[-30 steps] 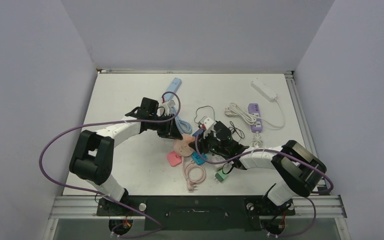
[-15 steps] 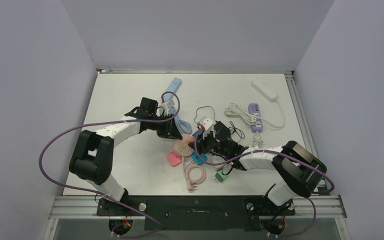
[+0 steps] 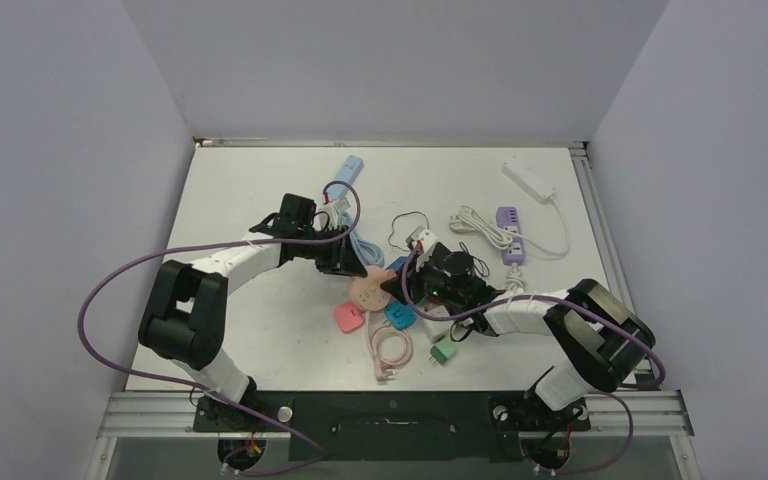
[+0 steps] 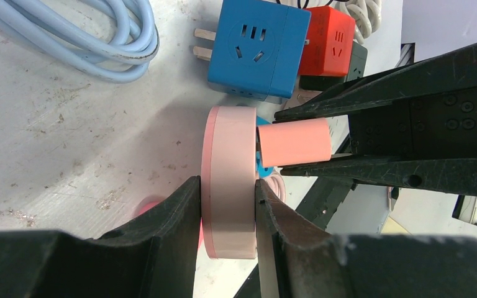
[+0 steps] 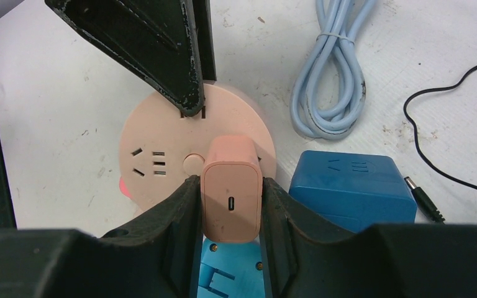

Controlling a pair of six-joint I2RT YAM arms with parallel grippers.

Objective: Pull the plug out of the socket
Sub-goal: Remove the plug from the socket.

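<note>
Snugly, plug [image 5: 231, 189] sits between right fingers [image 5: 172, 214], socket [image 4: 227, 180] between left fingers [image 4: 164, 223].

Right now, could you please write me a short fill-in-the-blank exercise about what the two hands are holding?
The left hand clamps the round socket, coloured ___. The right hand is shut on the plug, whose end shows a ___ port. In the right wrist view, the cube adapter beside the plug is ___.
Missing: pink; USB-C; blue.
</note>
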